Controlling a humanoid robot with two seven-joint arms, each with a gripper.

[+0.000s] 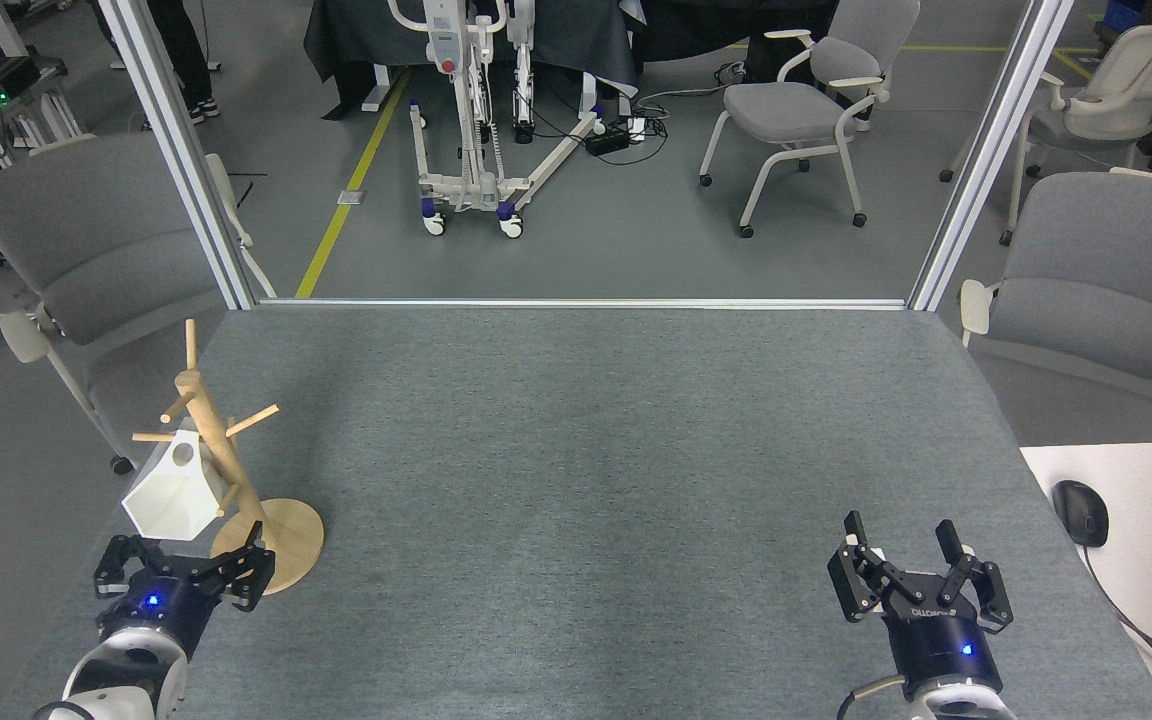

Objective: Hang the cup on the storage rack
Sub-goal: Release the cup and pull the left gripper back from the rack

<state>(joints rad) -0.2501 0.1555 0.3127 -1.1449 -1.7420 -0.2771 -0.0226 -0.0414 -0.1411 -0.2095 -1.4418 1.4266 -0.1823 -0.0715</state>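
While the left gripper sits with its fingers spread wide and nothing in them, the white faceted cup hangs tilted just above it, on a peg of the wooden mug tree, round hole showing. That mug tree's round base is just right of the left gripper on the grey bench. Well off to the right, the right gripper is open too, holding nothing.

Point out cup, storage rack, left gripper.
cup (171, 498): head view, on its white faceted side.
storage rack (281, 535): head view, on its round base.
left gripper (183, 567): head view, midway between its open fingertips.
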